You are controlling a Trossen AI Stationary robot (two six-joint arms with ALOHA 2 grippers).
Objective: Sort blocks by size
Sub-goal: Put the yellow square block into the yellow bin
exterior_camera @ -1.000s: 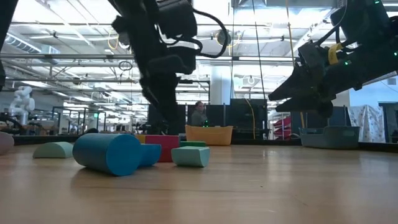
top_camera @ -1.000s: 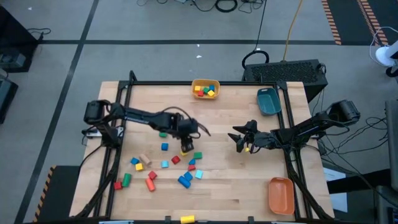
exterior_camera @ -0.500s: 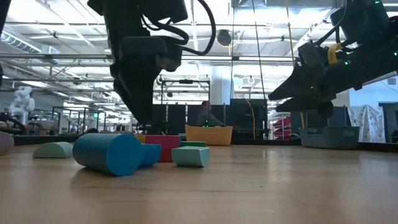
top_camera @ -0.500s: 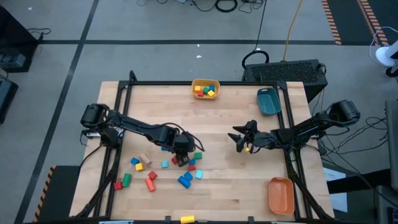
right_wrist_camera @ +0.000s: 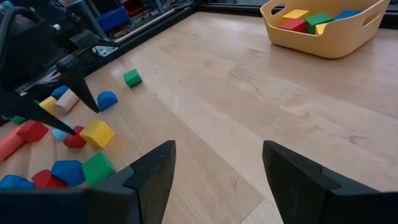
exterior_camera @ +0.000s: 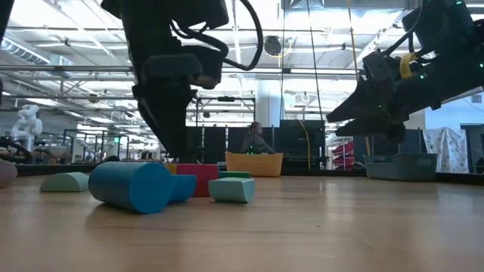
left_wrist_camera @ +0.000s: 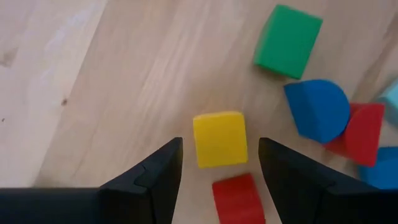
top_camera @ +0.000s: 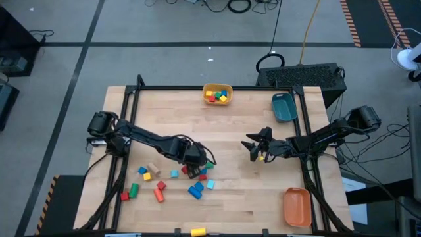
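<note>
Your left tool [left_wrist_camera: 219, 163] hangs spread around the yellow cube [left_wrist_camera: 219, 138]; keep it centred, lower to the surface [left_wrist_camera: 93, 93], avoid the red block [left_wrist_camera: 239, 198].

My left arm reaches from the bench's left edge toward the middle, wrist bent down, and my left gripper [top_camera: 193, 166] sits low over the bench with its fingers [left_wrist_camera: 152, 180] spread apart and nothing between the tips. My right arm comes in from the right edge, and my right gripper [top_camera: 252, 146] hangs raised, fingers [right_wrist_camera: 152, 171] parted and empty.
</note>
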